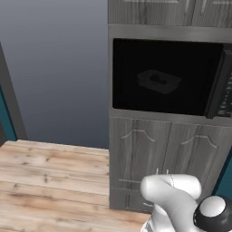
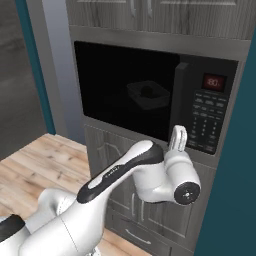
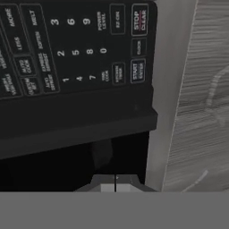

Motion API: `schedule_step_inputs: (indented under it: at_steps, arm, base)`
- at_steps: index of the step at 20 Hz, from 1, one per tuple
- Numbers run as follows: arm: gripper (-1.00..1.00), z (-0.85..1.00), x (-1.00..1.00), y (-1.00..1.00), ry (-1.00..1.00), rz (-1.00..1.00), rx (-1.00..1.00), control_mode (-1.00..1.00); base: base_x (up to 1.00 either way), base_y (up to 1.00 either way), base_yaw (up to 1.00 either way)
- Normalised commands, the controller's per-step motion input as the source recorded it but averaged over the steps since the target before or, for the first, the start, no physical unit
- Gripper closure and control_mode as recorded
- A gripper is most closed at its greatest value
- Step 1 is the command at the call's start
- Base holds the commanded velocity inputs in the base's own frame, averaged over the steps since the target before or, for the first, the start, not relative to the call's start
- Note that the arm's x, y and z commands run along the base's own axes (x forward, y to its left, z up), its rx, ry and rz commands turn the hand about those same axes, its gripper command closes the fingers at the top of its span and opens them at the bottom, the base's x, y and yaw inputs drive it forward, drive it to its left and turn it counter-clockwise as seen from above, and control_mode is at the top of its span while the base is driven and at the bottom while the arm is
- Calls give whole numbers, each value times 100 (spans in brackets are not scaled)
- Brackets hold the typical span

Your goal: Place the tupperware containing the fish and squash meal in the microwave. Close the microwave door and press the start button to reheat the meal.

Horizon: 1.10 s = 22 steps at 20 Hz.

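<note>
Glossy white rounded arm (image 2: 125, 172) links, dark grey joint bands, round black-and-silver joint caps, pale hand (image 2: 178, 138)

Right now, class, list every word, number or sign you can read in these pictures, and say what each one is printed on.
"STOP CLEAR": red-lettered button on the keypad.
"START ENTER": button below it.
"0" to "9": number keys.
"POWER LEVEL": key beside the "9".
"MELT": key.
"MORE", "LESS", "AUTO COOK", "EZ-ON", "KITCHEN TIMER", "CLOCK": other keypad labels; some others are too blurred.
Red display on the microwave: digits unreadable.

Keypad panel (image 3: 76, 49) — digits 0–9, "STOP CLEAR", "START ENTER", "CLOCK", "POWER LEVEL".
</note>
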Motion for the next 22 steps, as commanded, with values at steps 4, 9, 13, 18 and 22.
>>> schedule_step_inputs:
  at_steps: [4,9,13,18,22]
  arm:
    - [100,-22,36,-17,0,0,0,-100]
    - [100,-23,33,-23,0,0,0,-100]
    - [100,-23,33,-21,0,0,0,-100]
    - [100,-18,32,-27,0,0,0,-100]
    - [100,-14,31,-30,0,0,0,-100]
  base:
    - [0,0,0]
    - [0,0,0]
    - [0,0,0]
    - [0,0,0]
    - [0,0,0]
